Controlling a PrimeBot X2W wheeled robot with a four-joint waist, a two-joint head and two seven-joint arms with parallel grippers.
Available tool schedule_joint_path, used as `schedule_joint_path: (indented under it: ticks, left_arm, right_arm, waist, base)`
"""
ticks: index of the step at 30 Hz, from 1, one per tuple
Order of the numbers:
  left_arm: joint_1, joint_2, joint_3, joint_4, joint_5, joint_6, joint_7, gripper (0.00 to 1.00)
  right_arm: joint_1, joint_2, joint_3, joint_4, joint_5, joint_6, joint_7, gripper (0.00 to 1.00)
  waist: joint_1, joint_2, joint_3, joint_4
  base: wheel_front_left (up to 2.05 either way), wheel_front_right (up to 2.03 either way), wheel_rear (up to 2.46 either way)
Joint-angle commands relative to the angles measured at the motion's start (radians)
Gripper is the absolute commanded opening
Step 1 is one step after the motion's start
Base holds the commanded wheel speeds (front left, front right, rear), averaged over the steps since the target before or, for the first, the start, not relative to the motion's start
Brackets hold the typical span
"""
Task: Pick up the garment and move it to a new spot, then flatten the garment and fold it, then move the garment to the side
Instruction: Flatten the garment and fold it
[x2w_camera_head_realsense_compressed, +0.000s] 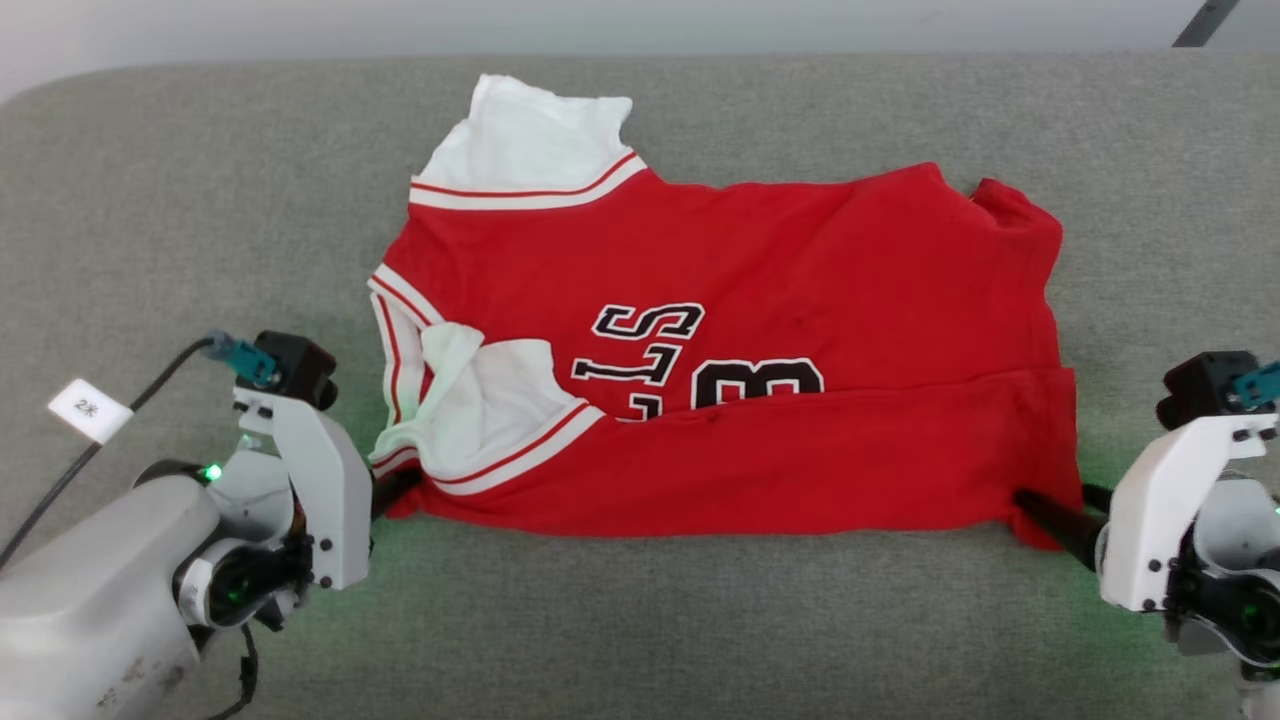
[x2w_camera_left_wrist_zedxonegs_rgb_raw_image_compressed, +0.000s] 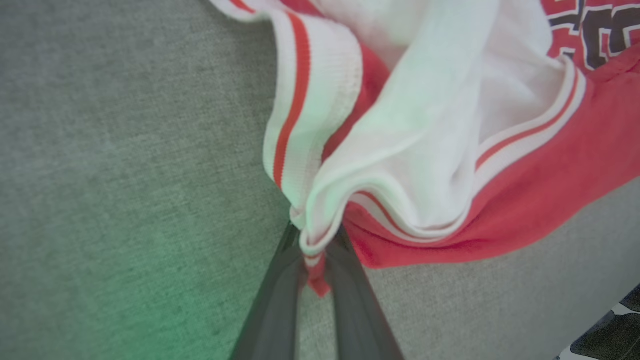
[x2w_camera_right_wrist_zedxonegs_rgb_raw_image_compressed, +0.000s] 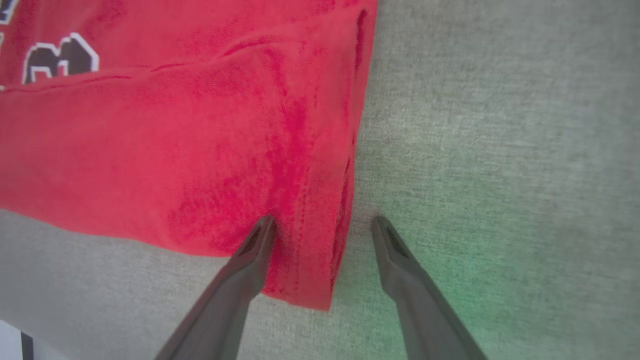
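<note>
Jersey, red knit, white short sleeves, dark lettering, lies partly folded on grey fabric surface; left gripper clenched on its striped sleeve corner; right gripper spread, straddling hem corner.

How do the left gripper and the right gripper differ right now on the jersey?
The left gripper is shut, pinching striped trim of the garment; the right gripper is open, straddling the red hem corner. The left gripper's cloth is bunched; the right gripper's corner lies flat. Both sit at the garment's near edge.
</note>
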Motion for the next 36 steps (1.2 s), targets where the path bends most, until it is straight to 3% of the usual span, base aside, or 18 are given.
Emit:
schedule_joint_path:
  ticks: [1,4,6,11,20,36]
  left_arm:
    - [0.008,-0.011,-0.009,0.019,0.009,0.002,0.0,0.0]
    - [0.009,-0.018,-0.009,0.027,0.009,-0.003,-0.008,0.0]
    - [0.01,-0.023,-0.009,0.033,0.009,-0.008,-0.01,0.0]
    - [0.018,-0.025,-0.005,0.048,0.001,-0.016,-0.017,0.0]
    - [0.032,0.019,-0.003,0.012,-0.01,-0.001,-0.002,0.0]
    - [0.137,0.147,-0.048,-0.272,-0.045,0.161,0.093,0.0]
  right_arm:
    - [-0.012,0.019,0.011,0.036,0.005,-0.001,0.017,1.0]
    - [-0.025,0.02,0.041,0.109,-0.005,-0.001,0.041,1.0]
    - [-0.035,0.018,0.059,0.151,-0.007,-0.001,0.041,0.0]
    - [-0.051,0.001,0.07,0.22,0.017,-0.001,0.029,0.0]
    - [-0.053,-0.074,0.069,0.214,0.077,-0.001,0.013,0.0]
    - [0.094,-0.177,0.078,0.039,0.187,-0.001,0.135,0.0]
  waist:
    - [0.0,0.0,0.006,0.01]
    - [0.0,0.0,0.008,0.016]
    - [0.0,0.0,0.009,0.019]
    - [0.0,0.0,0.005,0.025]
    - [0.0,0.0,-0.039,0.033]
    - [0.0,0.0,-0.131,0.041]
  base:
    - [0.0,0.0,0.0]
    - [0.0,0.0,0.0]
    - [0.0,0.0,0.0]
    - [0.0,0.0,0.0]
    - [0.0,0.0,0.0]
    - [0.0,0.0,0.0]
